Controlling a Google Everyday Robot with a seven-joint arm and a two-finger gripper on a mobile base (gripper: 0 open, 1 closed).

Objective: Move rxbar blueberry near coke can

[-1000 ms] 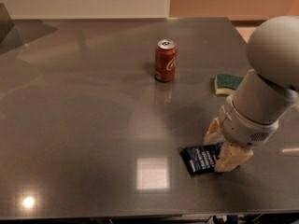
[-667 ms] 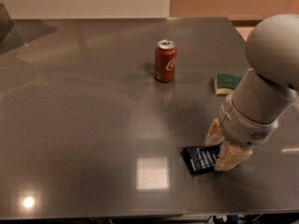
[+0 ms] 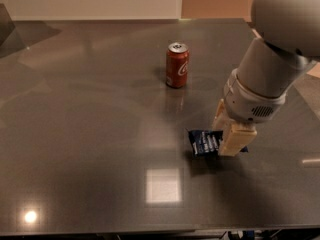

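Note:
The rxbar blueberry (image 3: pixel 204 143), a dark navy wrapper with pale text, is held between the two tan fingers (image 3: pixel 233 140) of my gripper (image 3: pixel 223 140), just right of the table's middle. It hangs a little above the grey table (image 3: pixel 90 134), with its shadow beneath it. The gripper is shut on the bar's right end. The coke can (image 3: pixel 177 65), red with a silver top, stands upright farther back and slightly left, apart from the bar. My large white arm (image 3: pixel 272 59) comes in from the upper right.
The table's front edge (image 3: pixel 150 231) runs along the bottom of the view. Its far edge meets a pale wall (image 3: pixel 100 1). The arm covers the table's right side behind the gripper.
The gripper has risen with the bar in it and shifted toward the can. The bar has left the table surface. The sponge seen earlier is now behind the arm.

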